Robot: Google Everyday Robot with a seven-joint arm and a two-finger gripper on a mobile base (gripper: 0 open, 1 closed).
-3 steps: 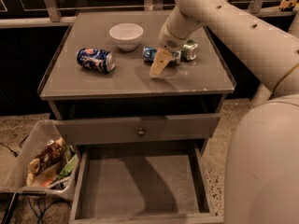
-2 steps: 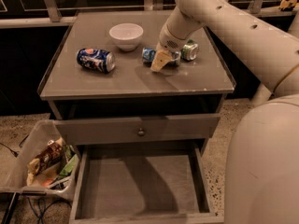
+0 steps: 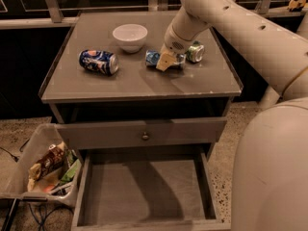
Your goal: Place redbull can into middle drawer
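Note:
The redbull can, slim, light blue and silver, lies on its side on the table top, right of the middle. My gripper has come down on the can from above and covers its middle. The middle drawer is pulled out below the table, a grey box with a bare floor. The arm reaches in from the upper right.
A fat dark-blue can lies on its side at the table's left. A white bowl stands at the back. A green can lies just right of the gripper. A shut drawer front with a knob is above the open drawer. A bin of rubbish stands on the floor at the left.
My gripper has moved a little up the picture, towards the back of the table, and onto the redbull can. The cans and the bowl have not moved.

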